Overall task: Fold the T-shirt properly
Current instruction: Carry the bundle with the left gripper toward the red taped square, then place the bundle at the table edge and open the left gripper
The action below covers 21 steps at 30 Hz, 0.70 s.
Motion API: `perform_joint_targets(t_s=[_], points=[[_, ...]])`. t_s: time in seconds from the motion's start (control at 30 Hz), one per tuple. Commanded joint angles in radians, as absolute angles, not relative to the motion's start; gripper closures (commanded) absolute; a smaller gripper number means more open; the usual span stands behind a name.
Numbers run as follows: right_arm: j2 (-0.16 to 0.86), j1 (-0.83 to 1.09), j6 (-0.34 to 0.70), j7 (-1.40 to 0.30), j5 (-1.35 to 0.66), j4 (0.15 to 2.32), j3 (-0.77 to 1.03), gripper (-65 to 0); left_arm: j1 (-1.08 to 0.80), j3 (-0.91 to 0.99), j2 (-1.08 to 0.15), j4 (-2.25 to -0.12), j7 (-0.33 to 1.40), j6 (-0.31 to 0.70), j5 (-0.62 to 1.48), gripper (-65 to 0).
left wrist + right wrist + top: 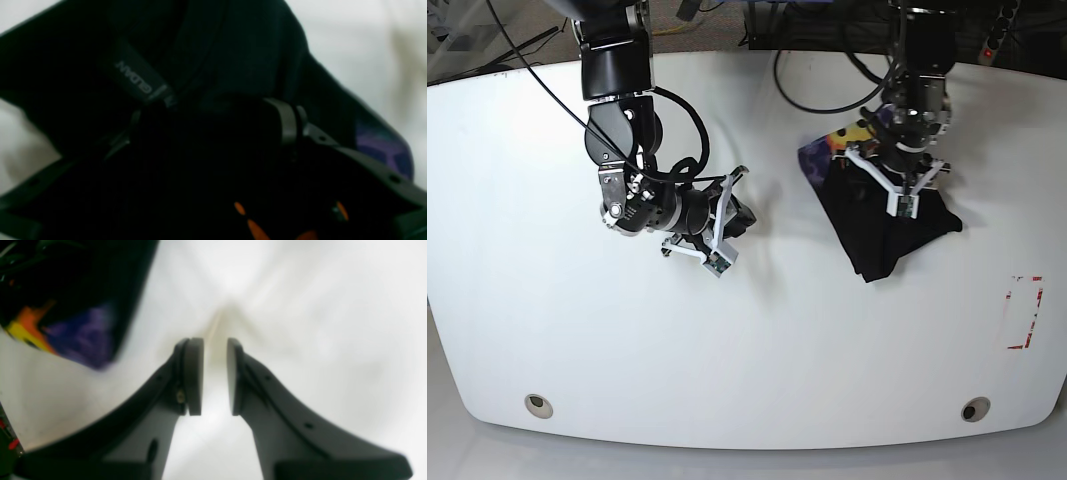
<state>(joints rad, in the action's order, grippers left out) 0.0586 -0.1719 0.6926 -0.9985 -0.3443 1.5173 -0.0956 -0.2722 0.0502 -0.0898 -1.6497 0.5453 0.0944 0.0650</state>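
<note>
Under the left tool [905, 196], the T-shirt [879, 237] narrows toward the table's front edge.

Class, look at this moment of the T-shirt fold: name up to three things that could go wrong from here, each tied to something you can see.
1. The left gripper sits in the bunched T-shirt; its wrist view shows cloth around the fingers, so lifting may drag several layers and undo the fold.
2. The right gripper is nearly shut and apart from the shirt, so nothing pins the cloth; it may slide across the table.
3. The bundle looks lopsided and may end up unevenly folded.
</note>
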Motion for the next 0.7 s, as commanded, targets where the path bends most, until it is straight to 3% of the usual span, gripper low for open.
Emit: perform_joint_targets(t_s=[0.0, 0.27, 0.67], points=[[0.054, -0.193, 0.698, -0.977, -0.363, 1.550, -0.094, -10.9, -0.272, 0.116, -0.173, -1.598, 0.621, 0.182, 0.019, -40.0], [0.056, -0.180, 0.698, -0.978, -0.363, 1.552, -0.094, -10.9, -0.105, 0.245, -0.433, -1.287, 0.642, 0.529, 0.015, -39.9], [0.056, -0.142, 0.698, -0.978, -0.363, 1.590, -0.093, -10.9, 0.070, 0.277, -0.740, -0.865, 0.452, 0.685, 0.018, -40.0]])
